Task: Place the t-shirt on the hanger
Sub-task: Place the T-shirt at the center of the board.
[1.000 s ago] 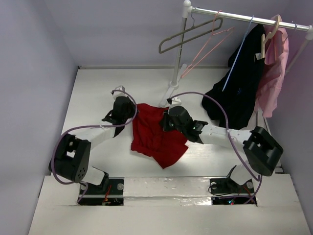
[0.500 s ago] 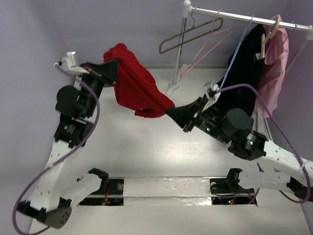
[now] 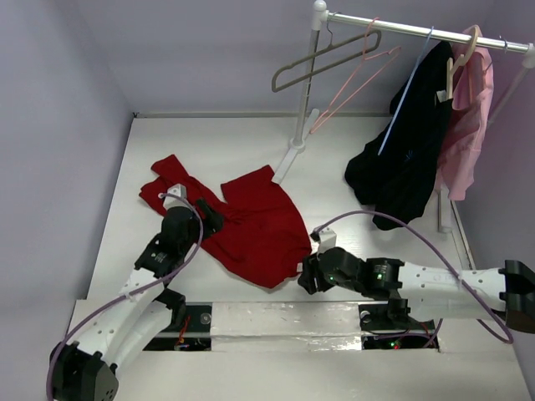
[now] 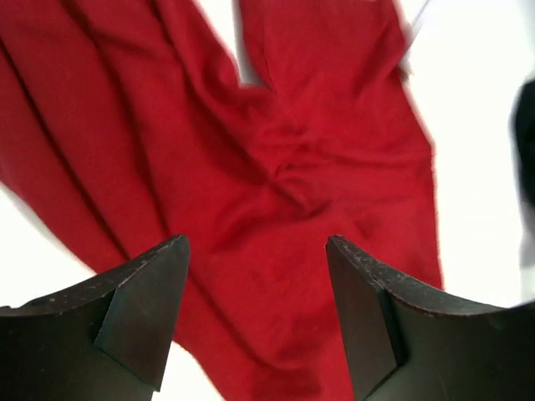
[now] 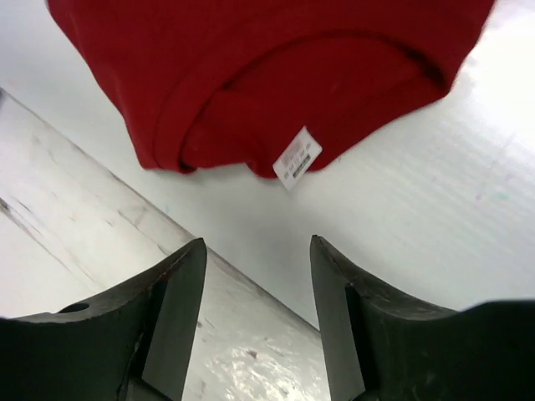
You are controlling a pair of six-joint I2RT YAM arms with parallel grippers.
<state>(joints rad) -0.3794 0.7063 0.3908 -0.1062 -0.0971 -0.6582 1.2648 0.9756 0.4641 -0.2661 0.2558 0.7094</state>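
The red t-shirt (image 3: 255,230) lies spread on the white table, one sleeve (image 3: 167,180) stretched to the far left. Its collar with the white neck label (image 5: 297,159) points at the near edge. My left gripper (image 3: 209,220) hovers open over the shirt's left part; red cloth (image 4: 276,159) fills the view past its open gripper (image 4: 255,242), and nothing is held. My right gripper (image 3: 306,276) is open just short of the collar, over bare table (image 5: 257,242). The light-blue hanger (image 3: 407,88) hangs on the rail at the back right, against the black garment.
A clothes rail (image 3: 418,29) on a white pole (image 3: 303,92) stands at the back. It carries a grey hanger (image 3: 322,60), a thin pink hanger (image 3: 355,79), a black garment (image 3: 410,163) and a pink garment (image 3: 472,117). A raised ledge (image 3: 276,316) runs along the near edge.
Both grippers had the shirt bunched, then lifted in the air between them. Now it lies spread on the table, and both grippers have let go and opened, the right one moving lower.
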